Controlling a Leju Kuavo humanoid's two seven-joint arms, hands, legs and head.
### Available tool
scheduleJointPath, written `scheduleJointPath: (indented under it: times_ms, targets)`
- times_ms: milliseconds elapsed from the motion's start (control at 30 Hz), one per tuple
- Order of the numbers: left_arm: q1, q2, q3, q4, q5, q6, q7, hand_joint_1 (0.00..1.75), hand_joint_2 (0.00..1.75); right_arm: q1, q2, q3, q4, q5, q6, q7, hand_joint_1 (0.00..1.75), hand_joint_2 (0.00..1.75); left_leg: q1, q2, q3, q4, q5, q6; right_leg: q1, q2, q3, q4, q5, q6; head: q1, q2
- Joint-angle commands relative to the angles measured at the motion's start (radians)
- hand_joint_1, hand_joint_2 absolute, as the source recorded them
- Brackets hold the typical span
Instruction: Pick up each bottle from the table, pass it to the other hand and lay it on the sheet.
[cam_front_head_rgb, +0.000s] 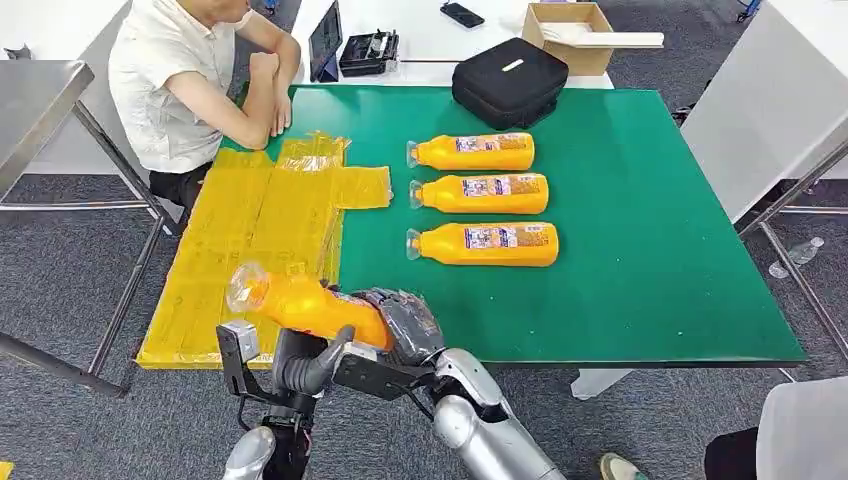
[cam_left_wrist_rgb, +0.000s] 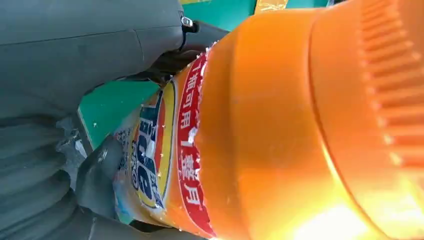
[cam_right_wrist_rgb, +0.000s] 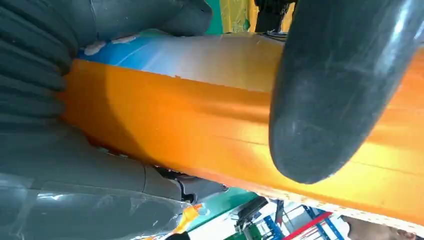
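Bottle (cam_front_head_rgb: 300, 303), orange, held at the near edge of the green table (cam_front_head_rgb: 650, 280), cap end pointing toward the yellow sheet (cam_front_head_rgb: 255, 230). Our right hand (cam_front_head_rgb: 405, 322) grasps its base end; our left hand (cam_front_head_rgb: 310, 365) sits under its middle, thumb up against the body. We cannot tell whether the left hand actually grips it. In the left wrist view, the label (cam_left_wrist_rgb: 170, 160) shows red, yellow and blue bands with white Chinese characters, partly torn and too skewed to read fully. Three more orange bottles (cam_front_head_rgb: 480, 197) lie in a row on the table; their labels are too small to read. A person (cam_front_head_rgb: 190, 80) sits at the far left corner, arms on the table, head cut off.
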Motion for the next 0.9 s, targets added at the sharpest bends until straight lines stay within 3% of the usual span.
scheduleJointPath:
  times_ms: [33, 67, 100, 133, 167, 200, 600, 633, 900]
  targets:
    - [-0.055, -0.045, 0.027, 0.064, 0.035, -0.029, 0.004, 1.75, 1.75, -0.039, -0.026, 0.058, 0.096, 0.013, -0.015, -0.004, 1.57, 1.75, 0.001, -0.001, 0.002, 0.000, 0.000, -0.001, 0.001, -0.002, 0.002, -0.001, -0.001, -0.001, 0.000, 0.000]
    - [-0.055, -0.045, 0.026, 0.065, 0.035, -0.030, 0.004, 1.75, 1.75, -0.042, -0.024, 0.061, 0.105, 0.027, -0.030, 0.005, 1.52, 1.75, 0.001, -0.002, 0.003, 0.000, -0.001, -0.001, 0.001, -0.003, 0.004, -0.001, -0.001, -0.002, 0.000, 0.000]
    - [-0.054, -0.045, 0.026, 0.064, 0.035, -0.029, 0.005, 1.75, 1.75, -0.042, -0.023, 0.064, 0.107, 0.038, -0.039, 0.008, 1.34, 1.75, 0.001, -0.002, 0.003, 0.000, -0.001, -0.001, 0.001, -0.003, 0.004, -0.001, -0.001, -0.002, 0.000, 0.000]
    - [-0.051, -0.045, 0.026, 0.062, 0.035, -0.027, 0.005, 1.75, 1.75, -0.040, -0.021, 0.068, 0.108, 0.054, -0.056, 0.013, 0.44, 1.75, 0.001, -0.001, 0.002, 0.000, 0.000, -0.001, 0.001, -0.002, 0.002, -0.001, -0.001, -0.001, 0.000, 0.000]
    - [-0.051, -0.045, 0.026, 0.062, 0.035, -0.027, 0.005, 1.75, 1.75, -0.040, -0.021, 0.068, 0.108, 0.054, -0.056, 0.013, 0.44, 1.75, 0.000, -0.001, 0.001, 0.000, 0.000, -0.001, 0.001, -0.001, 0.002, -0.001, 0.000, -0.001, 0.000, 0.000]
    - [-0.049, -0.045, 0.029, 0.063, 0.035, -0.027, 0.005, 1.75, 1.75, -0.037, -0.019, 0.070, 0.108, 0.059, -0.062, 0.015, 0.00, 1.75, 0.001, -0.001, 0.002, 0.000, -0.001, -0.001, 0.001, -0.001, 0.003, -0.001, -0.001, -0.002, 0.000, 0.000]
    - [-0.033, -0.045, 0.057, 0.015, 0.034, 0.002, -0.002, 1.75, 1.75, 0.004, -0.007, 0.064, 0.075, 0.121, -0.105, 0.035, 0.00, 1.75, 0.001, -0.002, 0.003, 0.000, -0.001, -0.001, 0.001, -0.002, 0.004, 0.000, -0.002, -0.002, 0.000, 0.000]
    - [-0.029, -0.045, 0.063, -0.001, 0.032, 0.026, -0.014, 1.75, 1.75, 0.017, -0.004, 0.053, 0.058, 0.131, -0.122, 0.032, 0.00, 0.00, 0.001, -0.001, 0.002, 0.000, -0.001, -0.001, 0.001, -0.002, 0.003, 0.000, -0.001, -0.002, 0.000, 0.000]
    - [-0.001, -0.045, 0.182, -0.093, 0.008, 0.108, -0.017, 1.75, 1.75, 0.101, 0.018, -0.035, -0.027, 0.177, -0.173, 0.014, 0.00, 0.00, 0.001, 0.000, 0.002, 0.000, -0.002, -0.002, 0.002, -0.001, 0.003, 0.000, -0.002, -0.002, 0.000, 0.000]
